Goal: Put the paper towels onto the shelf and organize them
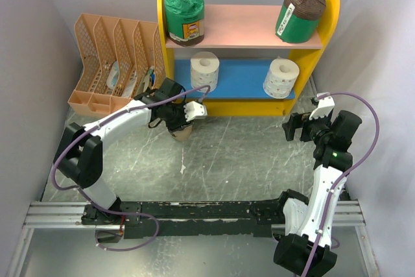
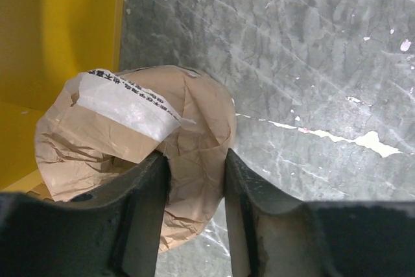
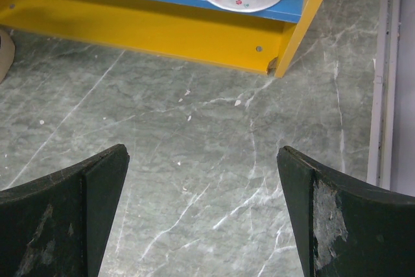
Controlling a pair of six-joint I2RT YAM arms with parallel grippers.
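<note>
Left jaws pinch crumpled, white-labelled tan roll (image 2: 194,128).

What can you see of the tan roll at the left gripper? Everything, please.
The tan roll is crumpled brown paper, creased all over, with a white strip bearing black print across its top. Its core is not visible. It appears to sit on the grey marbled table, just in front of the yellow foot of the shelf, on neither board. The left gripper has one finger in the roll's hollow middle and one outside it, pressing into the paper.
</note>
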